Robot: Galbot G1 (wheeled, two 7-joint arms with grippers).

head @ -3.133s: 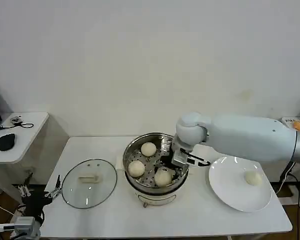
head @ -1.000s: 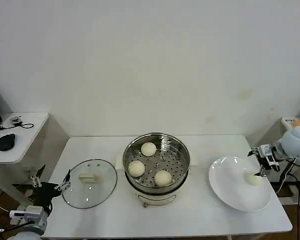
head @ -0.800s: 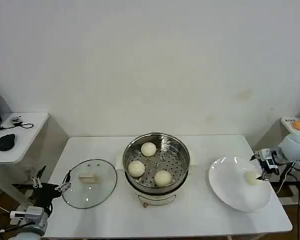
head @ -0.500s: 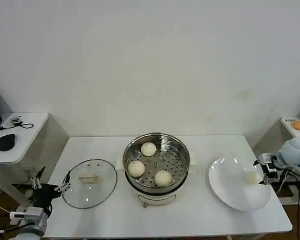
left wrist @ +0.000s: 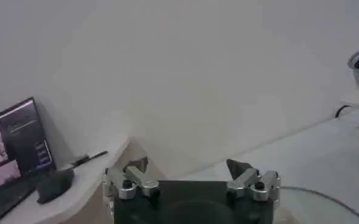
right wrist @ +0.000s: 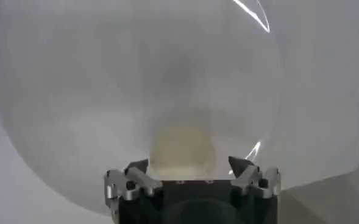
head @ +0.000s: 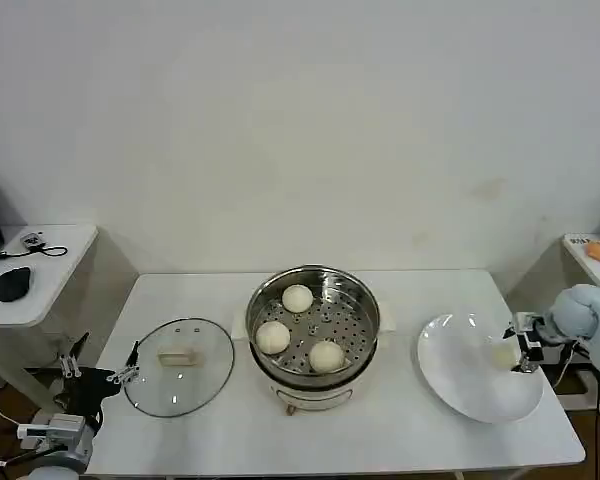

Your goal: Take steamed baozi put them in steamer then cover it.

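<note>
White table [head: 400, 440]: right pincer [right wrist: 191, 165] wide around plate's [head: 450, 385] baozi [right wrist: 182, 149]; left pincer [left wrist: 191, 167] wide, parked.

Bright, even light, soft shadows; the plate [right wrist: 136, 91] looks hazy with a glare streak.

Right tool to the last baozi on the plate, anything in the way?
Nothing visible. The right tool is open at the plate's right edge, and the last baozi lies just ahead of its fingers with only bare plate between. The steamer is uncovered, with three baozi inside.
</note>
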